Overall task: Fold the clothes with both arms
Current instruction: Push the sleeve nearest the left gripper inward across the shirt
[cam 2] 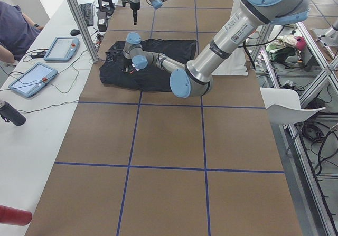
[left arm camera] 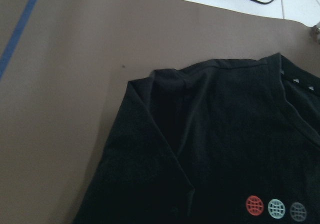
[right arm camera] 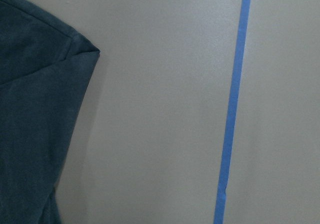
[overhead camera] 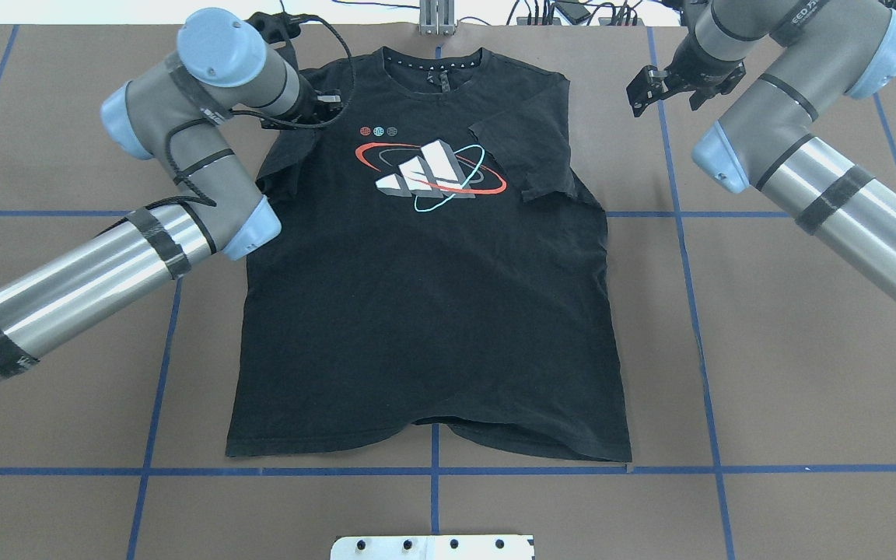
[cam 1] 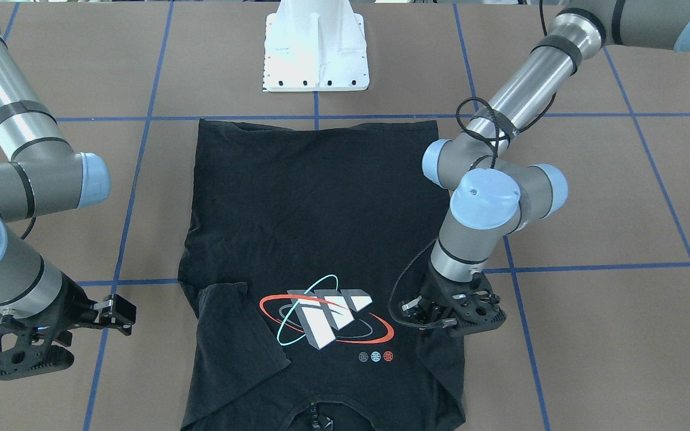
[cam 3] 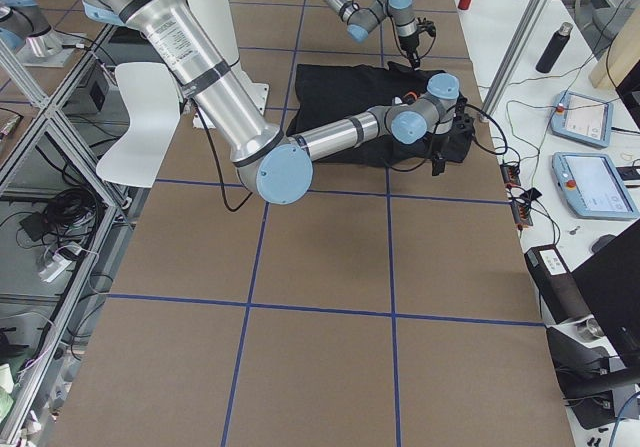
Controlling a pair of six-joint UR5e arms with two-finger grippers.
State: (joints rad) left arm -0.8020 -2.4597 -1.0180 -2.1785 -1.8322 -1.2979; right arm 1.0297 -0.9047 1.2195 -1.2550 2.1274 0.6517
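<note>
The clothes are one black T-shirt [overhead camera: 425, 311] lying flat and face up, collar at the far edge, graphic [overhead camera: 428, 169] showing. The sleeve on my right side [overhead camera: 526, 155] lies folded in over the chest. The other sleeve [left arm camera: 145, 149] is also turned in at the shoulder. My left gripper [overhead camera: 327, 105] hovers low over that left shoulder [cam 1: 427, 316]; it is closed and holds the cloth. Beside the shirt's right shoulder, over bare table, my right gripper [overhead camera: 650, 87] is open and empty. The right wrist view shows only a shirt corner [right arm camera: 35, 108] and blue tape.
The white base pedestal [cam 1: 316, 54] stands at the near table edge. Blue tape lines [overhead camera: 681, 218] grid the brown tabletop. A side bench holds tablets [cam 2: 29, 77] and a dark bottle [cam 2: 11, 113], with a seated person [cam 2: 13, 30] at its far end.
</note>
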